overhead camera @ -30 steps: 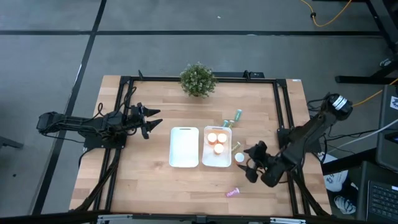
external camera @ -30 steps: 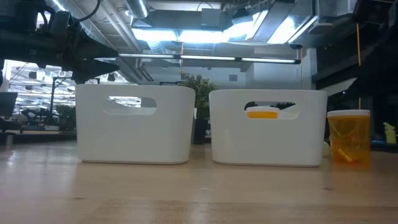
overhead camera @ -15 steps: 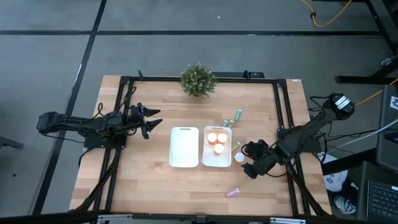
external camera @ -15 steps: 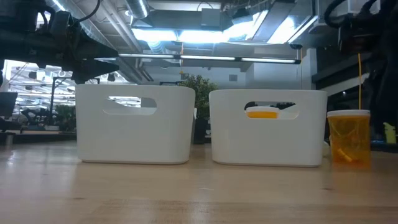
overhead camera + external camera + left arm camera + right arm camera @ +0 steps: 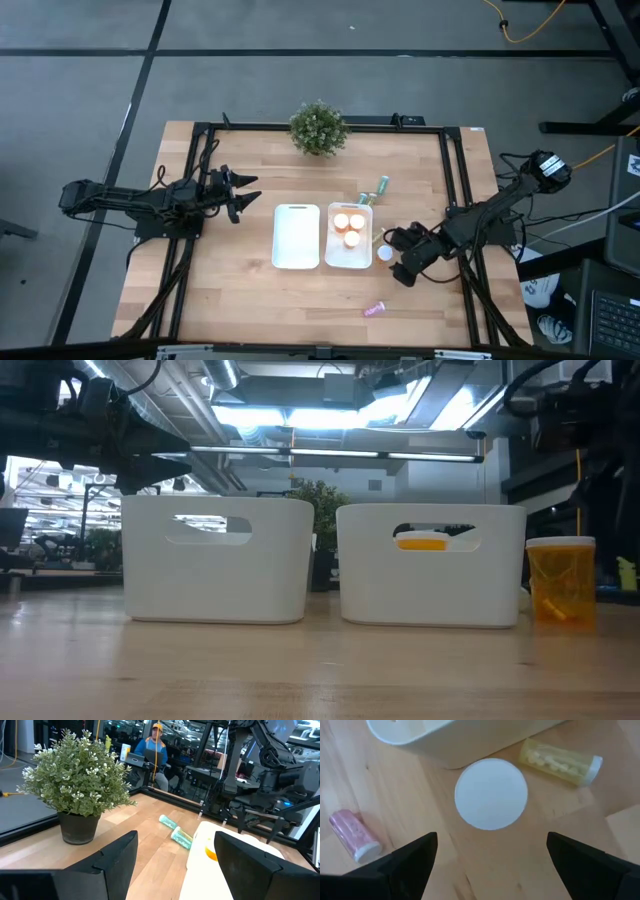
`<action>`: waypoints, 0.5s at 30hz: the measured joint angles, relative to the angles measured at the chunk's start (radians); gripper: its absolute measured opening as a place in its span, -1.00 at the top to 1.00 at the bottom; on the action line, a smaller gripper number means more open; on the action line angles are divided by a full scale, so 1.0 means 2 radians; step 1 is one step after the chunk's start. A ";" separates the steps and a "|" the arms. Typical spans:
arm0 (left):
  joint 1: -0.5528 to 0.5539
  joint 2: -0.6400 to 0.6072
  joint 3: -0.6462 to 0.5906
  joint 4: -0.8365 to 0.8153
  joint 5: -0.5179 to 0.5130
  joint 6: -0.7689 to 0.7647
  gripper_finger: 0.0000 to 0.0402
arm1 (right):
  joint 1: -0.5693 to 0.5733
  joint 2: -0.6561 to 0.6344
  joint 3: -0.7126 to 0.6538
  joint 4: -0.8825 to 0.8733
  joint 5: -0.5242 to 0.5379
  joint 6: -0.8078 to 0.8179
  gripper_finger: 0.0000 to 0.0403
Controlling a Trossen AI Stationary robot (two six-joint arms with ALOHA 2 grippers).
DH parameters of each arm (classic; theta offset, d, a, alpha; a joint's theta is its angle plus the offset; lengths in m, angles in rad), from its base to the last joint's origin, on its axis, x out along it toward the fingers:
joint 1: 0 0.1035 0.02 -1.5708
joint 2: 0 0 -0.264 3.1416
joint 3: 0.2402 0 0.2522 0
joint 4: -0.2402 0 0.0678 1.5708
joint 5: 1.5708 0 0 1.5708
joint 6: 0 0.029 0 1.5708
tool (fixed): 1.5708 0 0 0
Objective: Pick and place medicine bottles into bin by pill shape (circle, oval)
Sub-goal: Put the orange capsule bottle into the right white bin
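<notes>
An orange medicine bottle with a white cap [image 5: 491, 793] stands upright on the table beside the right white bin [image 5: 349, 238]; it also shows in the low view [image 5: 560, 580]. My right gripper [image 5: 398, 257] hovers open above it, slanting down, with one finger on either side [image 5: 492, 870] and apart from it. A yellow bottle [image 5: 560, 761] lies on its side close by. A pink bottle [image 5: 354, 835] lies nearer the front edge. Two teal bottles [image 5: 376, 190] lie behind the right bin, which holds orange bottles. My left gripper [image 5: 245, 195] waits open at the left.
The left white bin [image 5: 296, 236] stands next to the right one at mid-table. A potted plant [image 5: 318, 128] sits at the far edge. A black frame rail [image 5: 455, 200] runs along the table's right side. A seated person shows in the room beyond the table [image 5: 156, 750].
My right gripper has swung a little toward the table's far and left side, over the upright orange bottle, and has turned at the wrist. It has stayed open. The bottles and the bins have not moved.
</notes>
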 joint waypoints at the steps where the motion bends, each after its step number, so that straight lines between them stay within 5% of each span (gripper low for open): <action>1: 0.000 0.000 0.000 0.000 0.000 0.000 -0.27 | -0.001 0.000 0.006 -0.010 0.000 -0.008 -0.87; 15: 0.000 0.000 0.000 0.000 0.000 0.000 -0.27 | -0.003 0.064 0.138 -0.175 0.037 -0.051 -0.80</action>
